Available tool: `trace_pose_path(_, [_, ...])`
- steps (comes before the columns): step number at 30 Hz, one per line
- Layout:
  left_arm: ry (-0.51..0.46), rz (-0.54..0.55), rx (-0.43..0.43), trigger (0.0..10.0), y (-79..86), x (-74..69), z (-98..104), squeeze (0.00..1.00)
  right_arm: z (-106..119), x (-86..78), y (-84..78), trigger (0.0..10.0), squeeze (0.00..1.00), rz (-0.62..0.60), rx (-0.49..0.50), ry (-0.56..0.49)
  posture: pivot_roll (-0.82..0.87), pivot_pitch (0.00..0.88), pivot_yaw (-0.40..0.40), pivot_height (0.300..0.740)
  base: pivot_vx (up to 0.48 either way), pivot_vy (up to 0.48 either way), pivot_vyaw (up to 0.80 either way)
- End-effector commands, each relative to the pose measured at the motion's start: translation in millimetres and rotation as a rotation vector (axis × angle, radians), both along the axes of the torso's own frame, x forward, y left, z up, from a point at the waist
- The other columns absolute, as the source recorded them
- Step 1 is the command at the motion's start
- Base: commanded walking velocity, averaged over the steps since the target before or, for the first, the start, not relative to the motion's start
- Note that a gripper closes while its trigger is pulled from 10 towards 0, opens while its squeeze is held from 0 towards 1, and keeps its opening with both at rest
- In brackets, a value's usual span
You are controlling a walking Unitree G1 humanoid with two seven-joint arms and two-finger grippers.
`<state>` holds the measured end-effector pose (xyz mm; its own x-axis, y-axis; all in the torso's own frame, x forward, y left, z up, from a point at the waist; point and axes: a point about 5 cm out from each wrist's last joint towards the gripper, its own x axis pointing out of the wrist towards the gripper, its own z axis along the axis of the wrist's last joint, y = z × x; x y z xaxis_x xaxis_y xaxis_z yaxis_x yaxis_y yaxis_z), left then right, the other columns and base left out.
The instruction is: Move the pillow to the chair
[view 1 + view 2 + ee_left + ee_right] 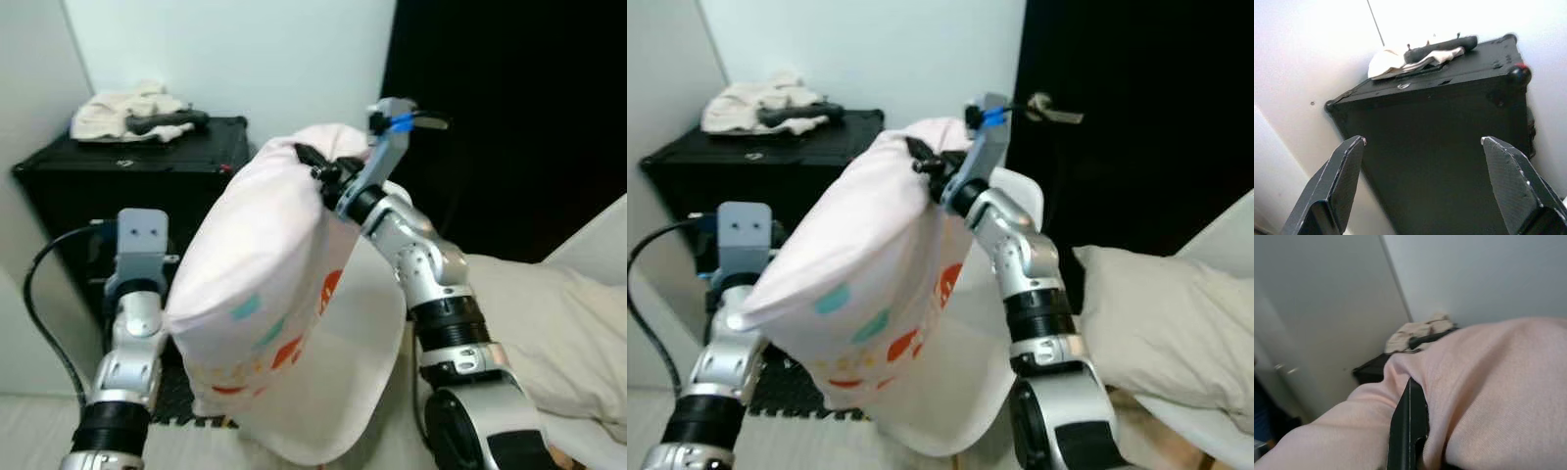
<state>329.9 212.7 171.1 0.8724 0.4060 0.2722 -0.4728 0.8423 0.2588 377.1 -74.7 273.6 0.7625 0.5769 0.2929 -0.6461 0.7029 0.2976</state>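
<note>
A pale pink pillow (265, 284) with coloured patches hangs in the air before me. My right gripper (315, 164) is shut on its top edge, and one black finger (1409, 431) is pressed into the fabric. The pillow's lower left corner hangs clear of my left arm (137, 323). My left gripper (1422, 142) is open with nothing between its fingers (1342, 181), and it points at the black case. A white chair (960, 392) stands right behind and below the pillow, its seat partly hidden by it.
The black case (127, 186) stands in the corner at the left with a crumpled cloth (122, 108) and a dark object (167, 121) on top. A dark door with a handle (1053, 108) is at the right. A beige cushion (1166, 313) lies on a white seat (1227, 230).
</note>
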Motion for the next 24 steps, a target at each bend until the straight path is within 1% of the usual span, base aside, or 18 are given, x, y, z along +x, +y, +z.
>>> trace_pose_path(1, [0.044,0.012,-0.001,10.0,1.7,-1.8,-8.6,0.0,15.8,-2.4,4.9,10.0,0.0,0.008,0.012,-0.067,-0.03,0.0,-0.013,0.74,0.0,0.0,0.0])
trace_pose_path(3, [0.054,0.006,-0.003,10.0,-2.1,-1.5,-11.1,0.0,13.7,-2.1,5.7,10.0,0.0,0.01,-0.009,-0.061,-0.03,0.0,-0.015,0.74,0.0,0.0,0.0])
trace_pose_path(8, [0.055,0.008,-0.008,10.0,-3.0,-0.8,-11.3,0.0,12.7,-1.8,6.2,10.0,0.0,0.011,-0.021,-0.059,-0.03,0.0,-0.018,0.74,0.0,0.0,0.0])
trace_pose_path(9, [0.051,0.015,0.002,10.0,-3.3,0.2,-10.0,0.0,7.3,1.3,9.0,10.0,0.0,0.006,-0.078,-0.013,-0.03,0.0,-0.019,0.74,0.0,0.0,0.0])
trace_pose_path(10, [0.051,0.015,0.002,10.0,-3.3,0.2,-10.0,0.0,7.3,1.3,9.0,10.0,0.0,0.006,-0.078,-0.013,-0.03,0.0,-0.019,0.74,0.0,0.0,0.0])
trace_pose_path(13, [0.051,0.027,0.021,10.0,-2.0,0.7,-8.5,0.0,1.8,5.0,10.0,10.0,0.0,-0.002,-0.094,0.038,-0.03,0.0,-0.018,0.725,0.0,0.0,0.0])
trace_pose_path(15, [0.054,0.032,0.025,10.0,-1.0,0.8,-8.5,0.0,-0.8,6.1,9.7,10.0,0.0,-0.008,-0.104,0.05,-0.03,0.0,-0.018,0.72,0.0,0.0,0.0])
trace_pose_path(16, [0.057,0.047,0.033,10.0,1.0,0.4,-7.9,0.0,-5.7,7.8,9.4,10.0,0.0,-0.021,-0.132,0.066,-0.03,0.0,-0.018,0.71,0.0,0.0,0.0])
trace_pose_path(18, [0.051,0.07,0.048,10.0,3.7,-0.5,-5.7,0.0,-9.4,8.3,9.7,10.0,0.0,-0.024,-0.159,0.073,-0.03,0.0,-0.019,0.7,0.0,0.0,0.0])
trace_pose_path(20, [0.048,0.08,0.056,10.0,5.0,-0.9,-4.5,0.0,-10.6,8.2,10.0,10.0,0.0,-0.022,-0.168,0.075,-0.03,0.0,-0.019,0.695,0.0,0.0,0.0])
trace_pose_path(21, [0.039,0.116,0.09,10.0,8.7,-2.2,-0.6,0.0,-13.5,7.2,12.3,10.0,0.0,-0.007,-0.194,0.075,-0.03,0.0,-0.018,0.685,0.0,0.0,0.0])
trace_pose_path(22, [0.039,0.116,0.09,10.0,8.7,-2.2,-0.6,0.0,-13.5,7.2,12.3,10.0,0.0,-0.007,-0.194,0.075,-0.03,0.0,-0.018,0.685,0.0,0.0,0.0])
trace_pose_path(24, [0.041,0.159,0.109,10.0,13.0,-3.4,1.1,0.0,-16.3,6.5,14.2,10.0,0.0,0.002,-0.224,0.073,-0.03,0.0,-0.018,0.675,0.0,0.0,0.0])
